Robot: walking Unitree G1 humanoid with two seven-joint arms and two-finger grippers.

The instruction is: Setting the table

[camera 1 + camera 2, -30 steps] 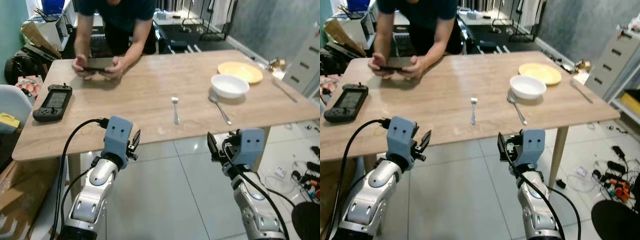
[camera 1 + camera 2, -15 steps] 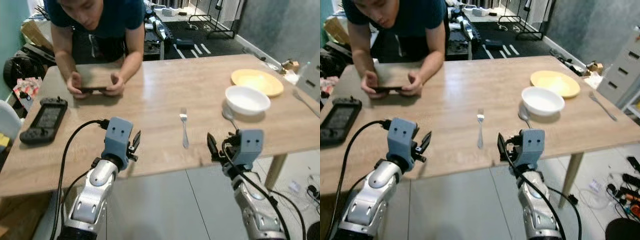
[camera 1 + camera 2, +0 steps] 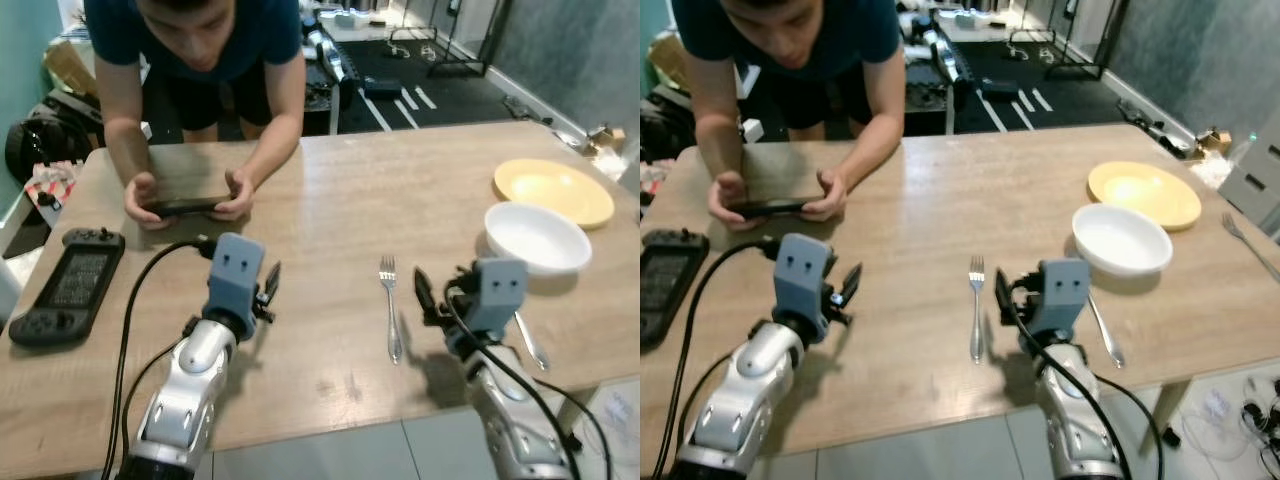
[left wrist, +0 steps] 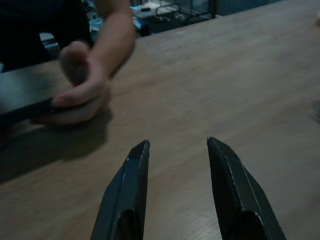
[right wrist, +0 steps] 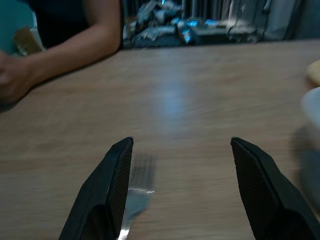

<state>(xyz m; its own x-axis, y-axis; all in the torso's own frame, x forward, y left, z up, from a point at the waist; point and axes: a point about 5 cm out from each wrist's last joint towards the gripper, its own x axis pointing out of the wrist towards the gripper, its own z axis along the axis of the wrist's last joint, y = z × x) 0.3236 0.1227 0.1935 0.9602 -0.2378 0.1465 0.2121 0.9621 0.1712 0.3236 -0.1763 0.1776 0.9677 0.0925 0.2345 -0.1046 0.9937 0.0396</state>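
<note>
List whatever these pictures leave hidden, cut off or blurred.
- Silver spoon: its bowl is hidden behind the right gripper, eye views.
- Black handheld game console: cut by the right eye view's edge.
- Silver fork: blurred, its handle behind a finger of the right gripper.

On wooden table [image 3: 330, 200]: silver fork [image 3: 390, 310] centre, metal spoon [image 3: 528, 338] to its right, white bowl [image 3: 537, 238] behind spoon, yellow plate [image 3: 553, 191] behind bowl; black handheld console [image 3: 64, 296] far left
</note>
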